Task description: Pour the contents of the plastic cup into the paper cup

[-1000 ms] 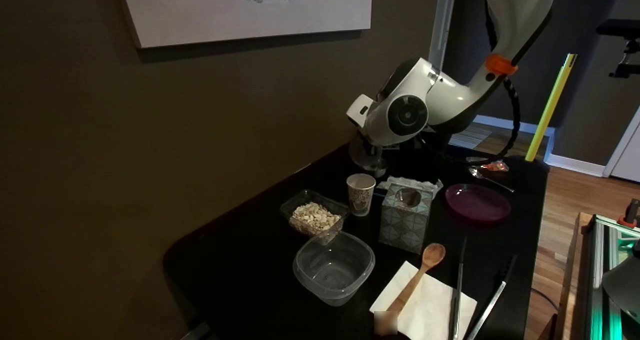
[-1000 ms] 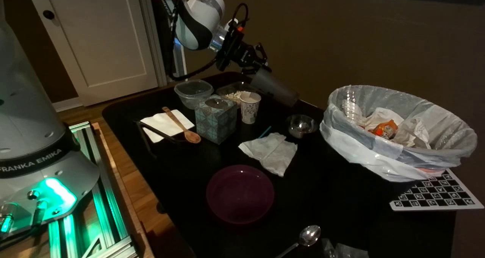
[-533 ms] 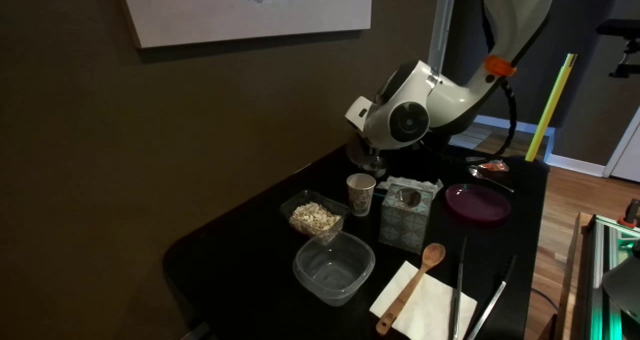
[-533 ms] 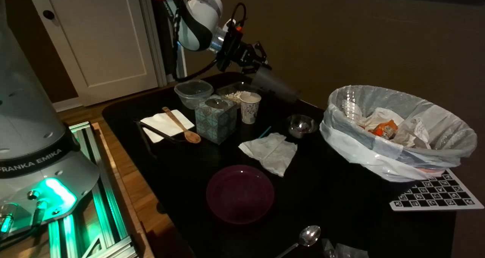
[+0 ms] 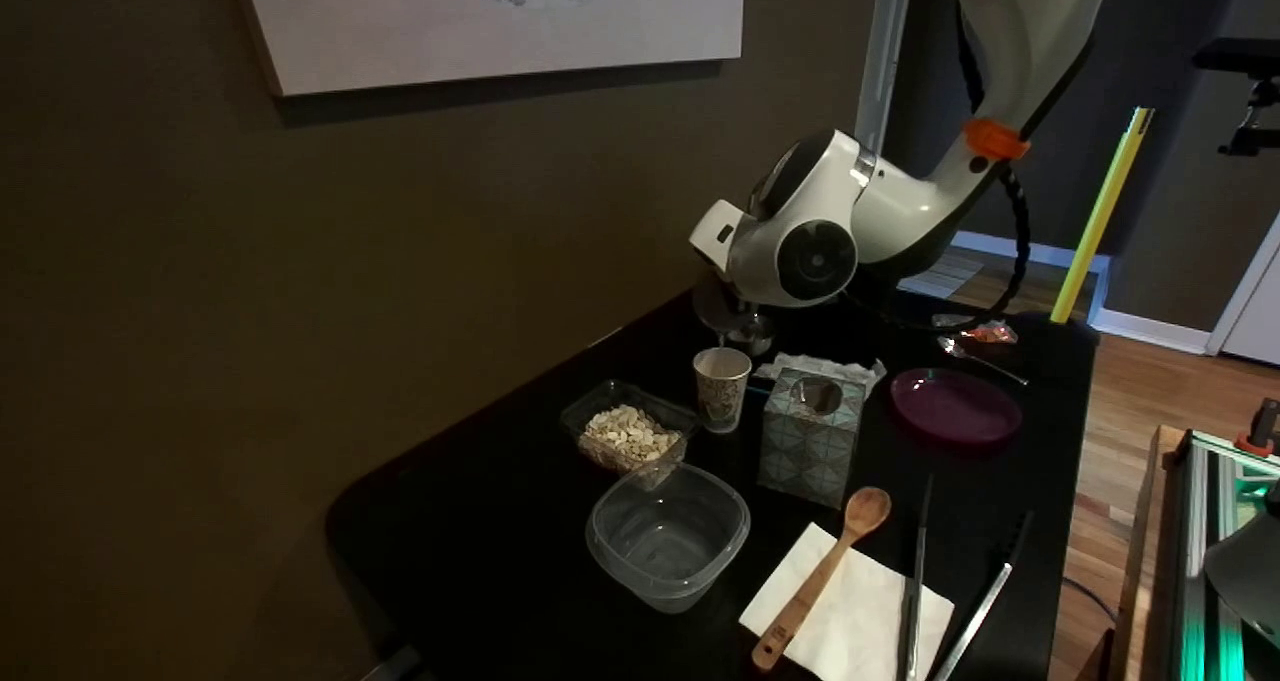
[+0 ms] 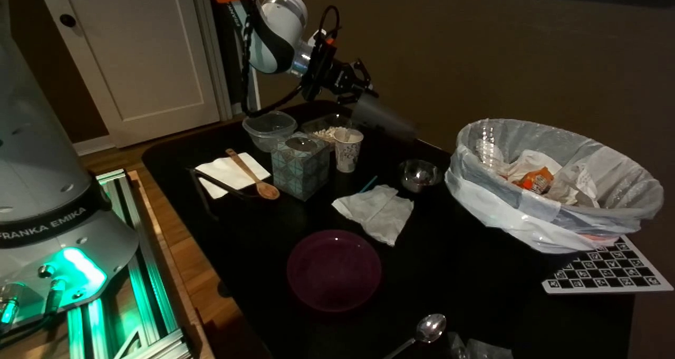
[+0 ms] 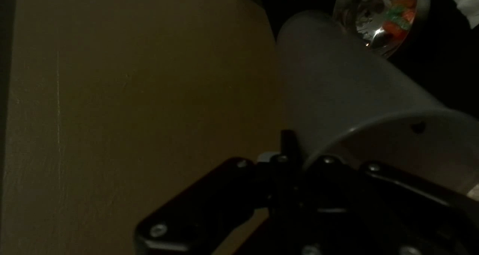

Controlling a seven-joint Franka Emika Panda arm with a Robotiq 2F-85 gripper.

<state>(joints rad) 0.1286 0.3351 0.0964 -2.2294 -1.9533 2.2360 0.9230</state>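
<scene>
My gripper [image 7: 301, 159] is shut on the rim of the plastic cup [image 7: 351, 75], a dim greyish tumbler. It lies strongly tilted, its mouth facing lower right in the wrist view, its base toward the upper left. In an exterior view the gripper [image 6: 364, 96] holds the plastic cup [image 6: 384, 117] in the air, above and behind the paper cup [image 6: 348, 151]. The white patterned paper cup [image 5: 722, 391] stands upright on the table. A faint light streak shows between the plastic cup [image 5: 712, 306] and the paper cup's rim. What either cup contains cannot be seen.
Close to the paper cup stand a tissue box [image 5: 812, 441] and a clear tub of pale flakes [image 5: 628, 436]. An empty clear tub [image 5: 668, 536] is nearby. A metal bowl [image 6: 420, 175] and lined bin [image 6: 553, 180] stand on another side. The wall [image 7: 149, 116] runs close behind the gripper.
The arm has dipped slightly and the plastic cup has shifted a little, tilting somewhat. A faint streak now shows below its edge, over the paper cup. The grip is unchanged.
</scene>
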